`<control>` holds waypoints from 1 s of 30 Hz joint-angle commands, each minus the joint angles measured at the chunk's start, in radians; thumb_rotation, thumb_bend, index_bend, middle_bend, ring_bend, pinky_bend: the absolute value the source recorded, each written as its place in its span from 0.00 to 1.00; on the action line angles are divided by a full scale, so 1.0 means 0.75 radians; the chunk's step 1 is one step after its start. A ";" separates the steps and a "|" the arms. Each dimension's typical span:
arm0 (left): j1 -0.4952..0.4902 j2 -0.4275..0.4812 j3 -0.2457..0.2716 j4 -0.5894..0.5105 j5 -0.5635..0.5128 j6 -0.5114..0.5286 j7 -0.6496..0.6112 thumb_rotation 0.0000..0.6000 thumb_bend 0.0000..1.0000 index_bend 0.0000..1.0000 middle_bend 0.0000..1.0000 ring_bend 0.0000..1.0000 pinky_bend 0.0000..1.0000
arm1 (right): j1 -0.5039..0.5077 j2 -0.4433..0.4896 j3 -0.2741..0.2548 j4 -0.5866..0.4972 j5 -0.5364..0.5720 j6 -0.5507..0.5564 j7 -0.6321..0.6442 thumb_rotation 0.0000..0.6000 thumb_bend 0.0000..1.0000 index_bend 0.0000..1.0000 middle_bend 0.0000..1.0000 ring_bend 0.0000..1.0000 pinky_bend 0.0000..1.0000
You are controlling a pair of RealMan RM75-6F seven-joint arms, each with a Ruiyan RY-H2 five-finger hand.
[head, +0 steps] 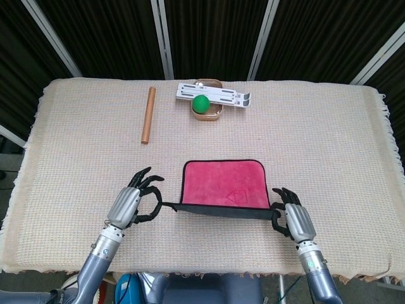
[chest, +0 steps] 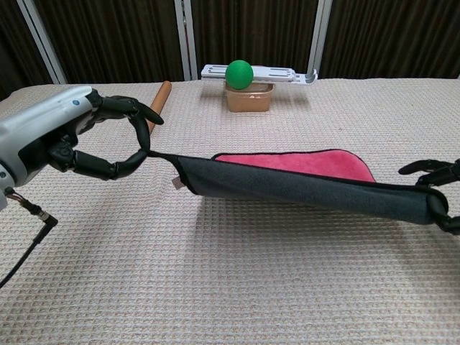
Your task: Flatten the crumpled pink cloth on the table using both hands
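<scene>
The fingers (chest: 140,147) of the left hand (head: 130,202) and right hand (head: 292,218) each pinch a near corner of the pink cloth (head: 223,183), its far part spread on the table (head: 329,139), its near edge stretched taut above it and not yet laid down.

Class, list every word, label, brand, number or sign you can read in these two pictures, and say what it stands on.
No text can be read in either view.
Pink cloth: a faint stitched mark near its right side, too small to read.
Small tab on the cloth's near edge: blank or too blurred to tell.
White stand at the far edge: no lettering shows.
Left hand casing: a tiny dot, not legible.
</scene>
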 commanded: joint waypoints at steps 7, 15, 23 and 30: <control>0.036 -0.031 0.040 0.008 -0.005 -0.054 0.014 1.00 0.49 0.65 0.23 0.00 0.00 | -0.046 -0.045 -0.058 0.006 -0.065 0.021 -0.076 1.00 0.64 0.64 0.16 0.00 0.00; 0.079 -0.083 0.072 0.043 -0.001 -0.081 -0.011 1.00 0.49 0.65 0.23 0.00 0.00 | -0.076 -0.085 -0.072 0.041 -0.062 0.018 -0.119 1.00 0.64 0.64 0.16 0.00 0.00; 0.105 -0.105 0.082 0.075 -0.003 -0.114 -0.027 1.00 0.49 0.62 0.21 0.00 0.00 | -0.096 -0.098 -0.076 0.073 -0.060 0.003 -0.122 1.00 0.64 0.61 0.16 0.00 0.00; 0.101 -0.084 0.097 0.065 -0.029 -0.192 -0.001 1.00 0.37 0.44 0.13 0.00 0.00 | -0.097 -0.081 -0.095 0.085 -0.077 -0.041 -0.118 1.00 0.56 0.17 0.01 0.00 0.00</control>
